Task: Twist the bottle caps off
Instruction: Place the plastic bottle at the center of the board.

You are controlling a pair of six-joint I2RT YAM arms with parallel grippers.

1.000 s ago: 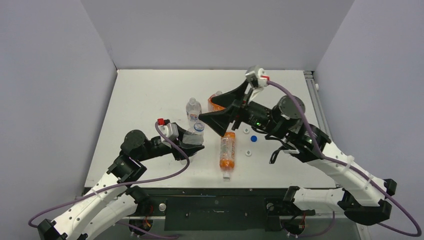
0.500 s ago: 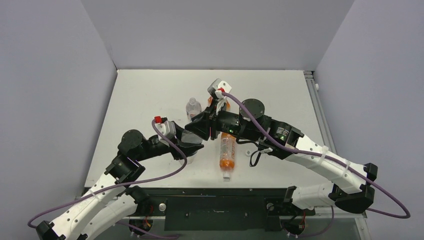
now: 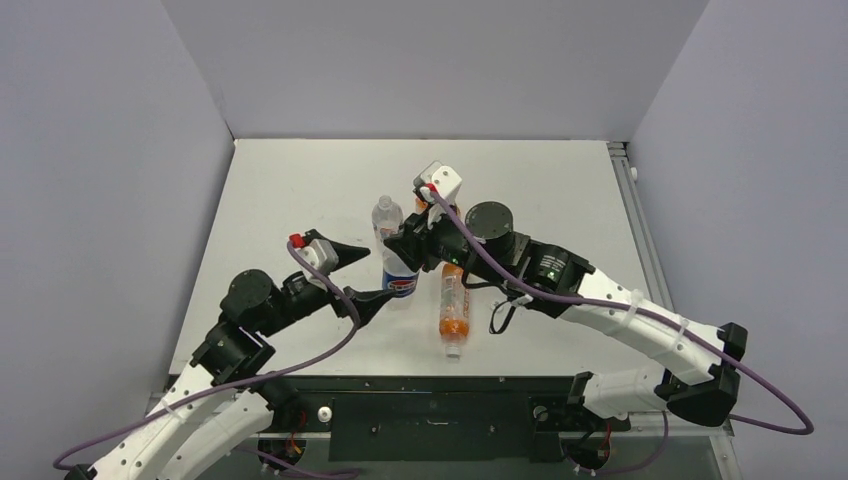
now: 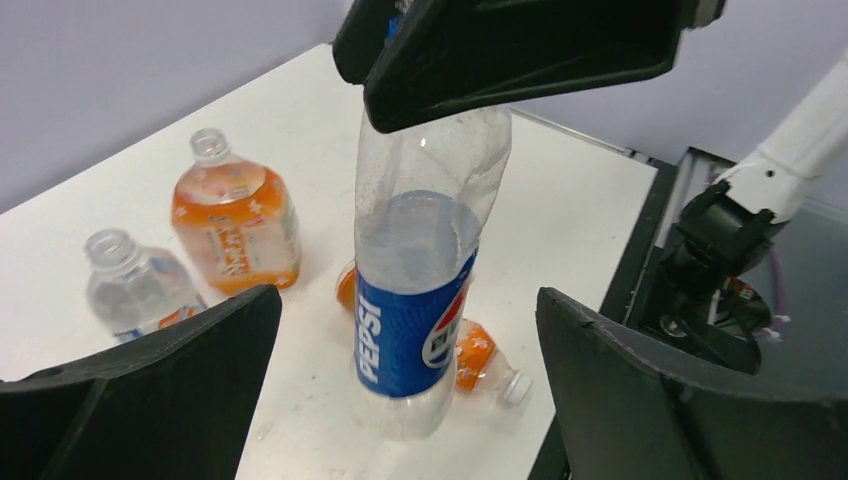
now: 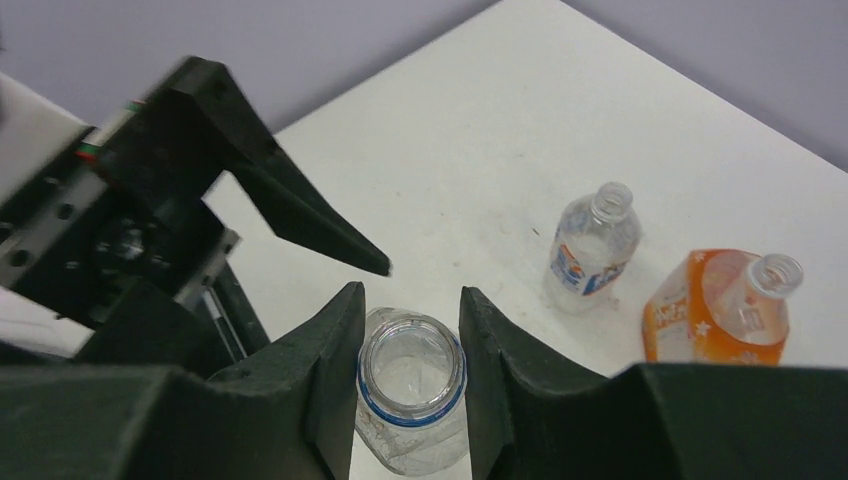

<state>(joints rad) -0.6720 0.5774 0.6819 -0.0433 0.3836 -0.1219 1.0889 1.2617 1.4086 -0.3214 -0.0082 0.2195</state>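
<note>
Saw R gripper (image 5: 411, 318) nipped on the neck of the upright Pepsi bottle (image 4: 415, 320), mouth open. Made that out from R wrist cam. Found L gripper (image 3: 380, 272) spread wide either side of it, not touching. Spotted via L wrist cam a white cap (image 4: 515, 388) on the slim orange bottle (image 3: 453, 305) lying just behind. Noted clear bottle (image 5: 592, 245) and squarish orange bottle (image 5: 715, 305) farther back, both w/ open mouths.

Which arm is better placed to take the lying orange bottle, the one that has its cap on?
Probably the left. The left gripper is open and holds nothing, while the right gripper grips the neck of the uncapped Pepsi bottle. The slim orange bottle lies just past that bottle.
</note>
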